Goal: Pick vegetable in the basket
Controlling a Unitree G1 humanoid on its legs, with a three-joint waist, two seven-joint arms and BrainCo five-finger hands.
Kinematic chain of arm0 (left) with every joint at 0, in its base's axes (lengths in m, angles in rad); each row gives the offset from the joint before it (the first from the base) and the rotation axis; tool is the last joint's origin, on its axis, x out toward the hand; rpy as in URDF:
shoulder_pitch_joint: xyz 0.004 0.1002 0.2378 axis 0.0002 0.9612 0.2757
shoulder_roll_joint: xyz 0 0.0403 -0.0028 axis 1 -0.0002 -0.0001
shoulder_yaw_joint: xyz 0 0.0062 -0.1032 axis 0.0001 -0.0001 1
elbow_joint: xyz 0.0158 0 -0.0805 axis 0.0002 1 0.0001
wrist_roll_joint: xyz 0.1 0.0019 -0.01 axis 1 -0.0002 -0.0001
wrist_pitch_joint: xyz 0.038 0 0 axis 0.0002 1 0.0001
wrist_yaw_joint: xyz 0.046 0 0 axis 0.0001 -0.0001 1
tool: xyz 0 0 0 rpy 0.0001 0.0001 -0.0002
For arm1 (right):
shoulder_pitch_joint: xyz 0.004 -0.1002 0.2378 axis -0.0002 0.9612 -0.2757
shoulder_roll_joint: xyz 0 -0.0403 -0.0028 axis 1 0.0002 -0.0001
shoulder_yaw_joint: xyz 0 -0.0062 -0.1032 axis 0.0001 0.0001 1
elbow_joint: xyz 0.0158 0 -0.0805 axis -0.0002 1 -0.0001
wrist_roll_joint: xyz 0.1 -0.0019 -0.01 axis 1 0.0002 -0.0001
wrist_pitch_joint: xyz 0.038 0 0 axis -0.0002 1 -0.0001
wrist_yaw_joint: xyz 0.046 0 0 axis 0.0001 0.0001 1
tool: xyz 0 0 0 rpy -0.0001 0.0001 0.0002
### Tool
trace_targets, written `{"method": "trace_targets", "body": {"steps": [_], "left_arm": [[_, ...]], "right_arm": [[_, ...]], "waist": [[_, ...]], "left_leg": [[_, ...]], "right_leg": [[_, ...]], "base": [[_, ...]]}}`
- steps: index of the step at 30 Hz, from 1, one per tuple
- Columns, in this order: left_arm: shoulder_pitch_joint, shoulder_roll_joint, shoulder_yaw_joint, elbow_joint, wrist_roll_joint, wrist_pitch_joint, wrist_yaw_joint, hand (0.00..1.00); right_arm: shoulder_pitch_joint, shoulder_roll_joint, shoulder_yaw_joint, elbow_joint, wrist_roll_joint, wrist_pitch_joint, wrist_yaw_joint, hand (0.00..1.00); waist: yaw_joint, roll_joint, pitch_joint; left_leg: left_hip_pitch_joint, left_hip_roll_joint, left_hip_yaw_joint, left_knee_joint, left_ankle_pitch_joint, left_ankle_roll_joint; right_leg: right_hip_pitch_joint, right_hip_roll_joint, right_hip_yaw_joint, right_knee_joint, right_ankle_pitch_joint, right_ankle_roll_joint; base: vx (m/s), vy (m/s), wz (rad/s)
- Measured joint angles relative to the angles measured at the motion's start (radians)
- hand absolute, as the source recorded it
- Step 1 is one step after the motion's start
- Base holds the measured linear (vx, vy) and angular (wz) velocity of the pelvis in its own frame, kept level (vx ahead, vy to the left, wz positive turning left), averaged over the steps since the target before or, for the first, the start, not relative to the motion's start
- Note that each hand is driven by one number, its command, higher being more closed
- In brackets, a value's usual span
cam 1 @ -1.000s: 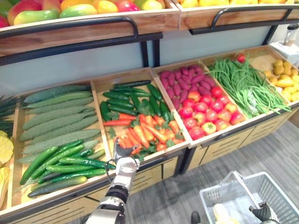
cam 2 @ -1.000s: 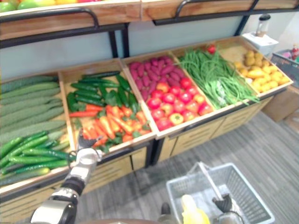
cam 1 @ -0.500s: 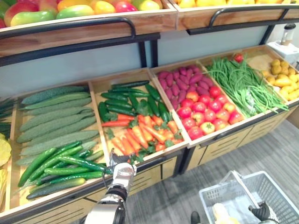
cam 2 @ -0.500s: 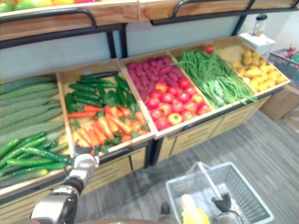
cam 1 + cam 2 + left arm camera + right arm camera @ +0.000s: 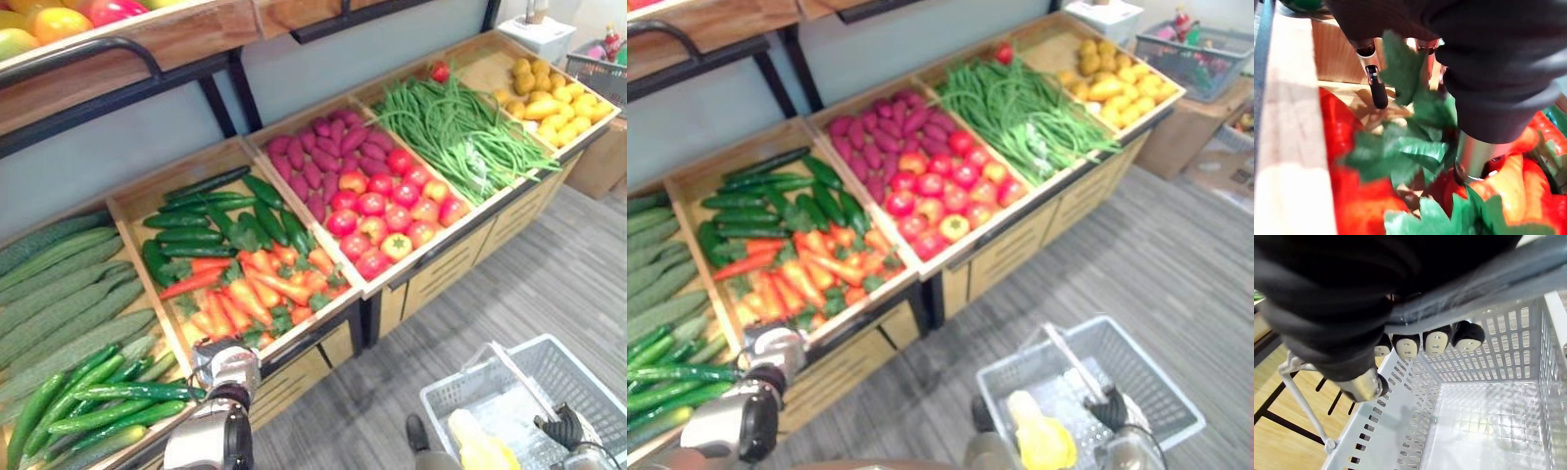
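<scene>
Nearest, well above the floor: right hand [image 5: 566, 428], fingers curled tight round the basket handle [image 5: 1488, 284] of the grey plastic basket [image 5: 1038, 347], with a yellow produce item [image 5: 1043, 441] inside.

Next, at the front of the wooden crate [image 5: 157, 181]: left hand [image 5: 227, 364], fingertips [image 5: 1376, 90] and thumb down among the carrots [image 5: 250, 294] and their green leaves. Grip on a carrot impossible to tell, contact hidden by leaves.

Behind the carrots, in the same crate: dark green vegetables [image 5: 196, 220].

Further right: tomatoes [image 5: 392, 211], purple sweet potatoes [image 5: 318, 162], then green beans [image 5: 460, 127].
</scene>
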Motion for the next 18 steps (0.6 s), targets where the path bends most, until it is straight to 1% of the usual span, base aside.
{"method": "trace_targets", "body": {"steps": [2,6,8,10,12,17,18], "left_arm": [[-0.001,0.009,0.0,0.0,-0.028,-0.005,-0.001,1.0],[-0.002,0.01,0.01,0.001,-0.036,-0.025,-0.003,1.0],[-0.001,0.011,0.009,-0.001,-0.039,-0.039,-0.013,1.0],[-0.005,0.014,0.009,-0.002,-0.073,-0.055,-0.033,1.0],[-0.006,0.013,0.008,-0.001,-0.076,-0.058,-0.05,1.0],[-0.016,0.006,-0.003,-0.006,-0.073,-0.062,-0.053,1.0],[-0.021,0.006,-0.003,-0.012,-0.074,-0.061,-0.057,1.0]], "right_arm": [[0.022,-0.001,0.004,0.0,0.0,-0.008,0.0,1.0],[0.039,-0.001,0.018,0.001,0.0,-0.008,0.013,1.0],[0.051,-0.001,0.018,0.001,0.0,-0.008,0.017,1.0],[0.057,-0.001,0.018,0.001,0.0,-0.008,0.018,1.0],[0.065,0.001,0.018,0.002,0.0,-0.008,0.018,1.0],[0.055,0.005,0.02,0.017,-0.001,-0.008,0.018,1.0],[0.048,0.01,0.02,0.023,-0.001,-0.007,0.018,1.0]], "waist": [[-0.003,-0.006,0.004],[-0.004,-0.025,0.018],[-0.006,-0.031,0.022],[-0.006,-0.039,0.028],[-0.009,-0.045,0.037],[-0.006,-0.043,0.039],[-0.005,-0.042,0.041]], "left_leg": [[0.001,-0.002,0.0,0.004,0.0,0.0],[0.003,-0.016,-0.003,0.017,0.0,0.0],[0.004,-0.019,-0.006,0.018,-0.005,0.005],[0.006,-0.022,-0.016,0.018,-0.013,0.008],[0.02,-0.022,-0.031,0.017,-0.021,0.009],[0.023,-0.019,-0.05,0.018,-0.029,0.008],[0.026,-0.018,-0.054,0.017,-0.028,0.008]], "right_leg": [[0.001,-0.003,0.001,-0.004,0.0,0.0],[0.016,-0.02,-0.002,-0.022,0.0,0.0],[0.02,-0.025,-0.009,-0.024,0.0,0.001],[0.03,-0.031,-0.017,-0.024,0.001,0.002],[0.054,-0.034,-0.03,-0.024,0.001,0.003],[0.072,-0.035,-0.047,-0.019,0.007,0.002],[0.074,-0.035,-0.052,-0.019,0.011,0.006]], "base": [[-0.01,-0.009,-0.02],[-0.01,0.001,-0.02],[-0.03,0.003,0.08],[-0.02,0.003,0.12],[-0.01,-0.002,0.18],[0.03,-0.004,0.12],[0.07,-0.007,0.15]]}}
